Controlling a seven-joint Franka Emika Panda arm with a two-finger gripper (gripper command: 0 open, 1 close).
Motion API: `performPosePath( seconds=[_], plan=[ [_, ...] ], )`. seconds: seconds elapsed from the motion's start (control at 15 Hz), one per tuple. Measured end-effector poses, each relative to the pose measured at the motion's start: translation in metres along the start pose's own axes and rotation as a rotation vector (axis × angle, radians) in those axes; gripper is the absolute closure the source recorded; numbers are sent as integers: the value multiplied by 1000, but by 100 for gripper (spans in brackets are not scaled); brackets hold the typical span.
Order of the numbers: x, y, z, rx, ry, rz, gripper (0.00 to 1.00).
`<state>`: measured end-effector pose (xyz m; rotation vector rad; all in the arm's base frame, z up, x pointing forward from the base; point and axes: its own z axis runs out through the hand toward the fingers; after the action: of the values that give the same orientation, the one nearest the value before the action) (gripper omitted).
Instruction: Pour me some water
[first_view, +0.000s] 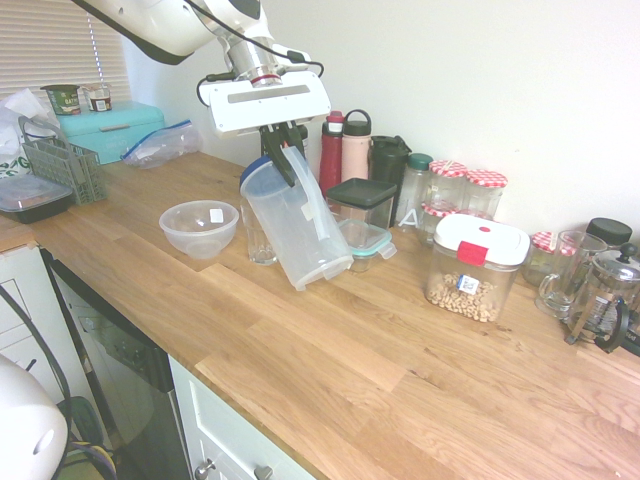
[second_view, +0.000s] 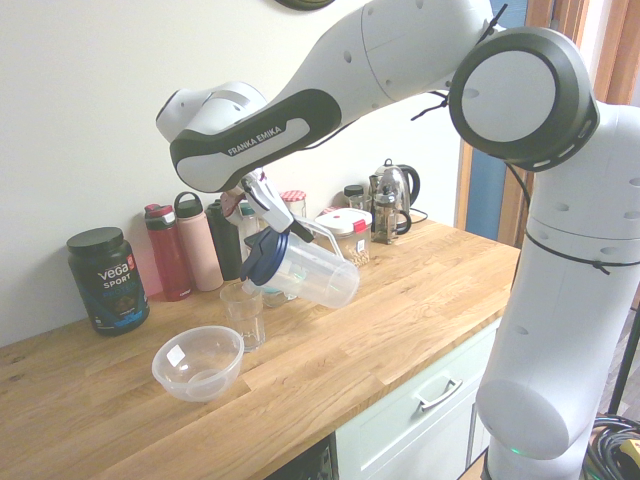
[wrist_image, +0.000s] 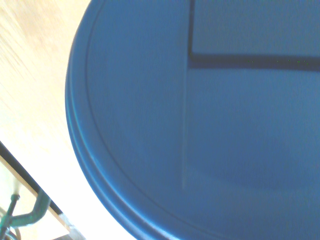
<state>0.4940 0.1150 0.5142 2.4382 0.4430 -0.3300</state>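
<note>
Black two-finger gripper (first_view: 283, 160) clenched on the handle of the clear plastic pitcher (first_view: 298, 222), tilted; blue lid (second_view: 266, 256) above clear ribbed glass (second_view: 244, 314), below gripper.

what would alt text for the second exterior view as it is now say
A robot arm's gripper holds a clear pitcher by its handle, its blue lid tipped down toward a drinking glass on a wooden counter. A translucent bowl sits beside the glass, with bottles behind.
</note>
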Motion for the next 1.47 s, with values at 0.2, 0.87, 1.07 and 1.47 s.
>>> performPosePath(
  seconds=[0.2,0.87,1.07,1.47],
  plan=[
    [-5,4,-6,15,28,6,100],
    [-158,153,-2,514,237,271,100],
    [-159,183,64,619,226,419,100],
    [-203,218,194,781,187,745,100]
  ],
)
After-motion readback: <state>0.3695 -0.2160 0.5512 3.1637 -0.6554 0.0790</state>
